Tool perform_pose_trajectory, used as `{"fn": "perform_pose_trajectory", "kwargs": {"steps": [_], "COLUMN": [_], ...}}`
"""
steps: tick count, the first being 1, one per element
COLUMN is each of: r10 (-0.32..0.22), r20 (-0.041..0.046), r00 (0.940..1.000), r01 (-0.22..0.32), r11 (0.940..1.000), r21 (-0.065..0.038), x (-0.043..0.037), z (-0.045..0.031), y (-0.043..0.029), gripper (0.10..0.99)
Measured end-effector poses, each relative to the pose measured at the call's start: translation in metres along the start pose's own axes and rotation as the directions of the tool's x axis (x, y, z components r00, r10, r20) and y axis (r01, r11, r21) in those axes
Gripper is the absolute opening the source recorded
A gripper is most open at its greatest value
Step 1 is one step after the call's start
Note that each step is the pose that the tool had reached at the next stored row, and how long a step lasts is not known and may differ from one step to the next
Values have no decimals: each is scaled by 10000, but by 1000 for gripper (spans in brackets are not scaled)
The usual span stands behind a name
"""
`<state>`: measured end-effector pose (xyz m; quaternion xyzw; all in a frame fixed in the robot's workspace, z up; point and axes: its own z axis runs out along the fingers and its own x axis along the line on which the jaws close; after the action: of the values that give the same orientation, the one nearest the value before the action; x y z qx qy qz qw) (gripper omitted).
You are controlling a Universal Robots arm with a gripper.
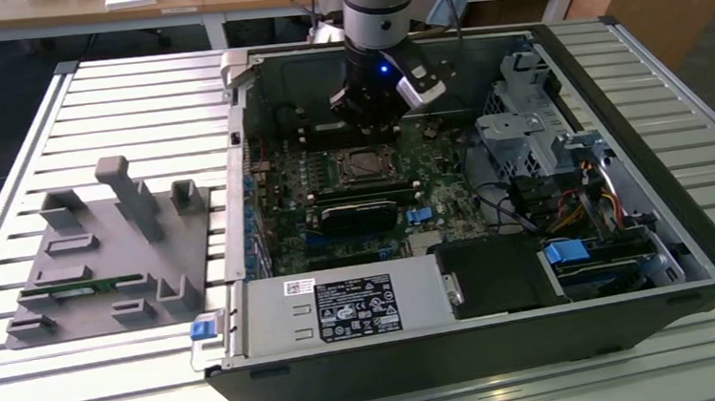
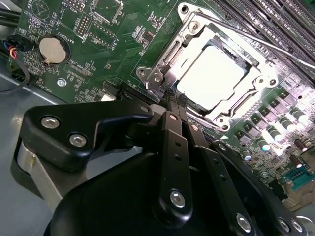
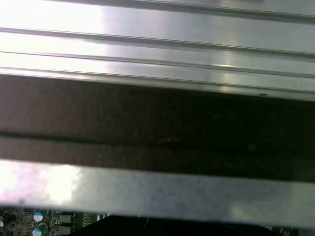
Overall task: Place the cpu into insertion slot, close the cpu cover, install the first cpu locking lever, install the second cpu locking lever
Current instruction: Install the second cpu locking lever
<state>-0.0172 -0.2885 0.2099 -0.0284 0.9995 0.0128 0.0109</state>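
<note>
The cpu (image 2: 211,73) lies flat in the insertion slot (image 2: 147,73) on the green motherboard, its pale metal face showing. The silver cpu cover (image 2: 183,46) is folded down around it. A thin metal lever rod (image 2: 236,32) runs along one side of the socket. My gripper (image 2: 173,102) has its black fingers (image 2: 170,132) pressed together, with the tips at the socket's edge by a corner. In the exterior view the gripper (image 1: 374,122) hangs inside the open computer case just behind the socket (image 1: 361,165). I cannot tell whether the tips touch a lever.
The case (image 1: 667,234) lies open on a slatted metal table (image 1: 132,94). A long black card (image 1: 361,214) and memory slots sit in front of the socket, with drive cages (image 1: 524,130) and cables on the exterior view's right. A grey fixture (image 1: 106,259) stands on the left.
</note>
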Motion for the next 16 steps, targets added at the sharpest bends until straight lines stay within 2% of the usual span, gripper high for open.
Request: {"fn": "perform_pose_trajectory", "kwargs": {"steps": [1,12,16], "r10": [0,0,8], "r20": [-1,-1,0], "r00": [10000,10000,10000], "r01": [0,0,-8], "r11": [10000,10000,10000], "r21": [0,1,0], "x": [1,3,4], "z": [-1,-2,-2], "y": [-23,-46,-75], "gripper": [122,122,122]}}
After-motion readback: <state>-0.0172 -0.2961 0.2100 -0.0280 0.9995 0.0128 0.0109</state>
